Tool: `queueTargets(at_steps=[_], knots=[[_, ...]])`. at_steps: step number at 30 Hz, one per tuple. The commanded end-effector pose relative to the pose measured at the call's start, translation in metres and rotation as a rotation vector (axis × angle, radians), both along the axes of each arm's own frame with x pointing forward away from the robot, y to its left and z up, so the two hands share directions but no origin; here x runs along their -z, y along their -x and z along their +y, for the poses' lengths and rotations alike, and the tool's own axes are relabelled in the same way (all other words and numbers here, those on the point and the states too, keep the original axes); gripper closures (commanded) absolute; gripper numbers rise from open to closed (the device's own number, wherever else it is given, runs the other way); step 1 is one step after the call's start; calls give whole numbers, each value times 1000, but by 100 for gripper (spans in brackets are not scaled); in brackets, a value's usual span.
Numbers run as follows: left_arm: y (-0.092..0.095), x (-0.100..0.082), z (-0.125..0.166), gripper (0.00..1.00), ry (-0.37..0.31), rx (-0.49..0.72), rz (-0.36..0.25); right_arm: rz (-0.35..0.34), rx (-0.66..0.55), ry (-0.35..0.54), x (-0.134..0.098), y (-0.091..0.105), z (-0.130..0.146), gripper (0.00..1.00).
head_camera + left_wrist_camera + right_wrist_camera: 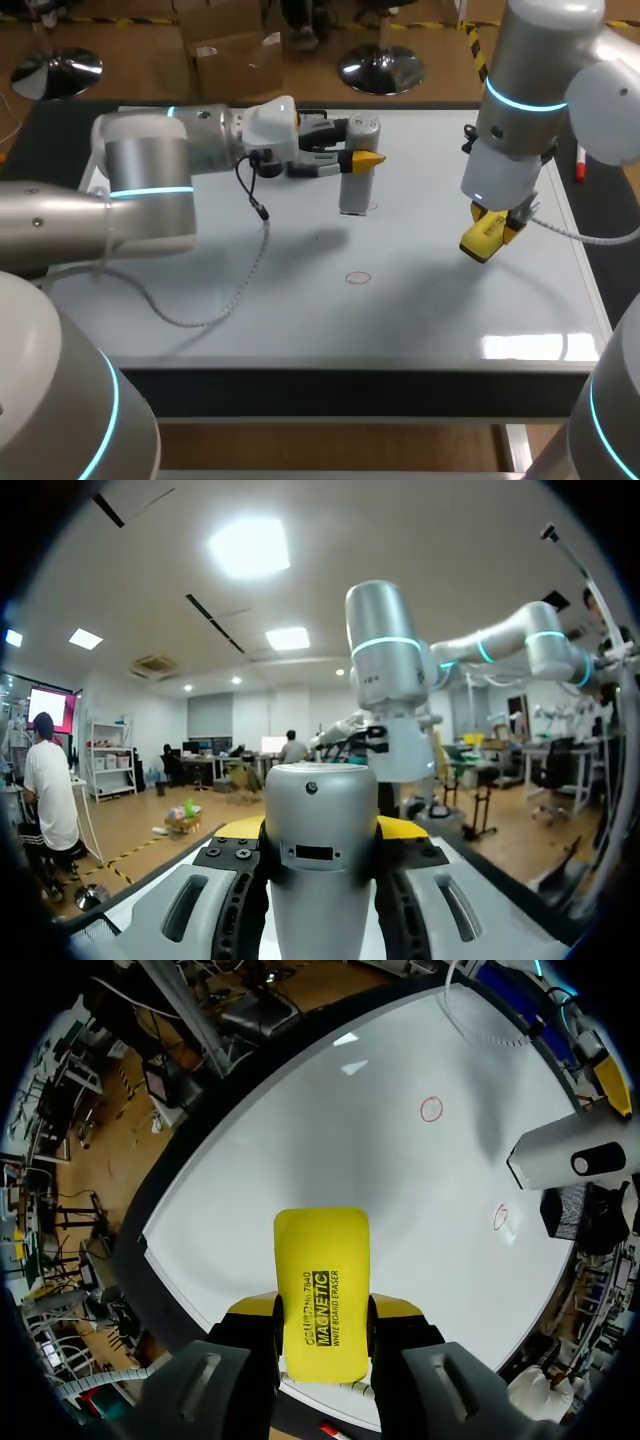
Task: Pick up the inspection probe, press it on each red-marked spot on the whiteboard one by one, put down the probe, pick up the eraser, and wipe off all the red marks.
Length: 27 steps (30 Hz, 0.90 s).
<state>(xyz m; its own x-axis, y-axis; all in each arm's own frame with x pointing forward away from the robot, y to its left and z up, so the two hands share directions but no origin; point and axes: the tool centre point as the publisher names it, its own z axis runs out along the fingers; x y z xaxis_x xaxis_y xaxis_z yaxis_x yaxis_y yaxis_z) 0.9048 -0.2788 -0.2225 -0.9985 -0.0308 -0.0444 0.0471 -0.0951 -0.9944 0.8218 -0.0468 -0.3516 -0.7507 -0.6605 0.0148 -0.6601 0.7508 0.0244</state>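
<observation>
Left claw is gripping probe upright by whiteboard's far edge, likely to press the red circle beside it; right claw is clamping eraser aloft, probably awaiting wiping.

**Probe at the far middle, eraser off to the right**

The whiteboard lies flat on the desk. At its far middle the probe stands upright, clasped in the left claw. One mark sits just beside the probe's foot. Another mark lies nearer, mid-board. To the right, the right claw holds the eraser above the board.
</observation>
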Motion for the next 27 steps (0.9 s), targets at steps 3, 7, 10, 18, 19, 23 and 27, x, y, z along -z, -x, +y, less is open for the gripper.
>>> queueTargets(at_steps=[3, 7, 10, 18, 19, 23, 27], knots=[[-20, 13, -15, 100, 12, 26, -5, 0, -1, 3, 0, 0, 0, 100], [-30, 19, -18, 100, 14, 31, -4, 0, -1, 3, 0, 0, 0, 100], [-38, 25, -20, 100, 17, 34, -4, 0, -1, 3, 0, 0, 0, 100], [-53, 36, -21, 100, 26, 49, 3, 0, -1, 3, 0, 0, 0, 100], [-54, 38, -20, 100, 27, 49, 4, 0, -1, 3, 0, 0, 0, 100], [-57, 43, -20, 100, 28, 59, 9, 0, -1, 3, 0, 0, 0, 100], [-56, 44, -20, 100, 38, 71, 8, 0, -1, 3, 0, 0, 0, 100]])
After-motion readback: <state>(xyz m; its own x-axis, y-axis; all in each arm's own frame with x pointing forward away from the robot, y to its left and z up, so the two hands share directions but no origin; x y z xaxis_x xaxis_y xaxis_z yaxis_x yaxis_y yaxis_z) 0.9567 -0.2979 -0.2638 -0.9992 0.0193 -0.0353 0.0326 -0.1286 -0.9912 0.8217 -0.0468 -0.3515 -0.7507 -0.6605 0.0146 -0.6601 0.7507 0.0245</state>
